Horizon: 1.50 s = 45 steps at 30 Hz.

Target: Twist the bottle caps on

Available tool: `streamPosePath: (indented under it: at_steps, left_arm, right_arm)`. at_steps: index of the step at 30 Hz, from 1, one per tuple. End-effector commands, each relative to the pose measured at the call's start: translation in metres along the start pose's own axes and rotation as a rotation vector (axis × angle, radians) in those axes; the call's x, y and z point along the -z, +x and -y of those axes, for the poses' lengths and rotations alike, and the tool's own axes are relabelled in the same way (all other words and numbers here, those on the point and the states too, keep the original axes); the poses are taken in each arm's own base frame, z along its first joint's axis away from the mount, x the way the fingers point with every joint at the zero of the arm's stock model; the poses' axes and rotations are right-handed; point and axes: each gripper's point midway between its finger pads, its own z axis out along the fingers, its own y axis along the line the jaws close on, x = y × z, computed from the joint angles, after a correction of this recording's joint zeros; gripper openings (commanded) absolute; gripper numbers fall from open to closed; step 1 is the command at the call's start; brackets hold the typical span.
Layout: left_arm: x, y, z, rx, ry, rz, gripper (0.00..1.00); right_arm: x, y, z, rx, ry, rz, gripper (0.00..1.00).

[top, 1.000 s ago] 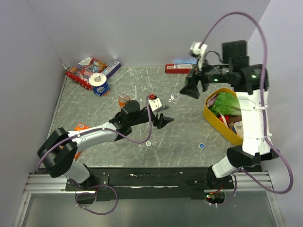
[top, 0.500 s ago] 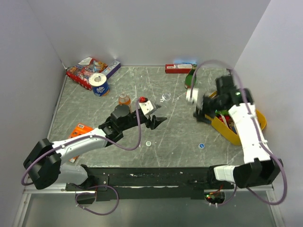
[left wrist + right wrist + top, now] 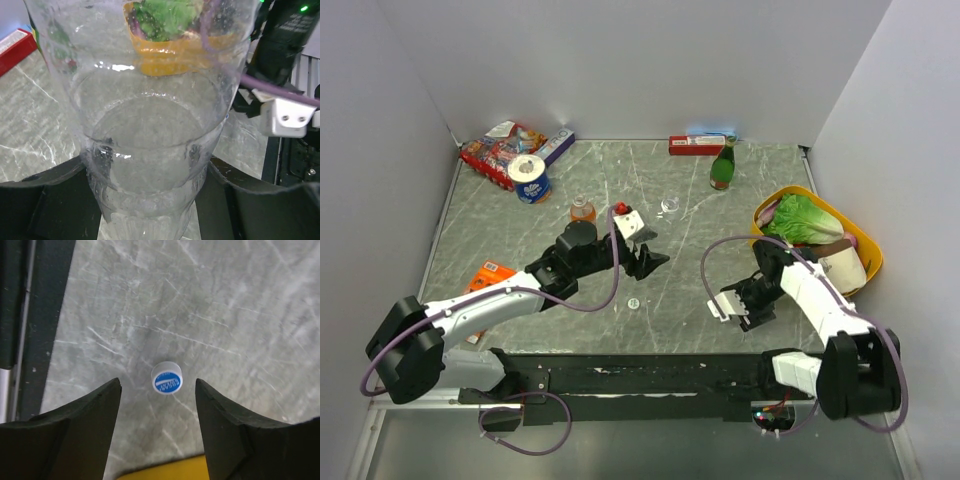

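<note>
Grey counter fills the right wrist view, blue cap between spread right fingers; only the left wrist view reveals left fingers clamping a clear bottle.

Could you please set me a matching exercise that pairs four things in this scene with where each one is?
Things:
1. blue cap
2. green bottle
3. lettuce
4. clear bottle

Places:
A. in the yellow basket
B. between the fingers of the left gripper
C. lying below the open right gripper
D. standing by the red box

Pairs: 1-C, 2-D, 3-A, 4-B
</note>
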Motion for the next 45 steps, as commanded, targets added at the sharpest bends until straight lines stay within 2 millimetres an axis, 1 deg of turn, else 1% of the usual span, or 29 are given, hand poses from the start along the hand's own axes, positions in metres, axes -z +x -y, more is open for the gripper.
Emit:
streamPosePath:
  at_steps: [1, 3, 4, 5, 7, 13, 17, 23, 24, 29, 32, 33, 34, 35, 36, 37, 38, 39, 40, 41, 42, 43, 44, 45]
  left_arm:
    - [-0.006, -0.028, 0.000, 0.028, 0.000, 0.048, 0.01]
    - [-0.008, -0.025, 0.000, 0.036, 0.003, 0.038, 0.01]
    - [-0.010, -0.028, -0.001, 0.033, 0.003, 0.040, 0.01]
    - [-0.012, -0.026, -0.001, 0.032, 0.008, 0.031, 0.01]
    - [-0.014, -0.028, -0.003, 0.030, 0.003, 0.025, 0.01]
    - [-0.020, -0.032, -0.005, 0.025, 0.003, 0.019, 0.01]
    - [-0.023, -0.029, -0.005, 0.033, 0.003, 0.010, 0.01]
    - [-0.024, -0.027, -0.006, 0.033, 0.000, 0.009, 0.01]
    - [-0.024, -0.026, -0.006, 0.035, 0.000, 0.009, 0.01]
    - [-0.022, -0.025, -0.006, 0.038, 0.000, 0.012, 0.01]
    - [-0.021, -0.022, -0.004, 0.038, 0.007, 0.009, 0.01]
    - [-0.020, -0.020, -0.003, 0.034, 0.012, 0.007, 0.01]
    - [-0.019, -0.018, -0.001, 0.024, 0.021, 0.009, 0.01]
    - [-0.017, -0.016, -0.001, 0.006, 0.026, 0.012, 0.01]
    - [-0.015, -0.005, 0.001, 0.002, 0.032, -0.004, 0.01]
    - [-0.013, -0.001, 0.002, -0.008, 0.038, -0.005, 0.01]
    - [-0.011, 0.001, 0.003, -0.058, 0.049, -0.004, 0.01]
    - [-0.008, 0.012, 0.006, -0.068, 0.060, -0.021, 0.01]
    - [-0.006, 0.015, 0.006, -0.082, 0.062, -0.024, 0.01]
    - [-0.005, 0.016, 0.005, -0.116, 0.064, -0.022, 0.01]
    - [-0.003, 0.023, 0.006, -0.131, 0.068, -0.033, 0.01]
    - [-0.002, 0.024, 0.006, -0.147, 0.071, -0.029, 0.01]
    - [-0.001, 0.025, 0.007, -0.172, 0.080, -0.024, 0.01]
    - [0.000, 0.027, 0.008, -0.184, 0.086, -0.018, 0.01]
  right_arm:
    - [-0.008, 0.011, 0.017, 0.111, 0.007, -0.019, 0.65]
    - [-0.012, 0.015, 0.016, 0.109, -0.007, -0.022, 0.63]
    - [-0.013, 0.017, 0.019, 0.116, 0.003, -0.028, 0.63]
    - [-0.016, 0.018, 0.018, 0.117, 0.002, -0.026, 0.63]
    - [-0.019, 0.022, 0.018, 0.114, -0.003, -0.027, 0.63]
    - [-0.027, 0.030, 0.011, 0.099, -0.036, -0.029, 0.61]
    - [-0.031, 0.035, 0.005, 0.099, -0.042, -0.041, 0.60]
    - [-0.032, 0.045, 0.008, 0.080, -0.036, -0.061, 0.53]
    - [-0.032, 0.045, 0.009, 0.076, -0.037, -0.061, 0.51]
    - [-0.032, 0.045, 0.012, 0.079, -0.020, -0.061, 0.47]
    - [-0.028, 0.043, 0.016, 0.081, 0.007, -0.062, 0.41]
    - [-0.022, 0.039, 0.021, 0.073, 0.039, -0.055, 0.38]
    - [-0.017, 0.034, 0.024, 0.062, 0.059, -0.043, 0.38]
    - [-0.003, 0.028, 0.032, 0.052, 0.085, -0.031, 0.37]
    - [0.010, 0.019, 0.037, 0.017, 0.125, -0.012, 0.35]
    - [0.021, 0.006, 0.046, -0.001, 0.164, 0.040, 0.34]
    - [0.046, -0.004, 0.063, -0.039, 0.232, 0.059, 0.34]
    - [0.060, -0.017, 0.061, -0.072, 0.241, 0.094, 0.33]
    - [0.072, -0.032, 0.068, -0.082, 0.275, 0.147, 0.32]
    - [0.096, -0.043, 0.079, -0.116, 0.331, 0.165, 0.32]
    - [0.108, -0.055, 0.078, -0.130, 0.344, 0.187, 0.31]
    - [0.131, -0.070, 0.086, -0.107, 0.389, 0.208, 0.31]
    - [0.143, -0.086, 0.085, -0.124, 0.411, 0.250, 0.31]
    - [0.152, -0.097, 0.085, -0.121, 0.423, 0.273, 0.31]
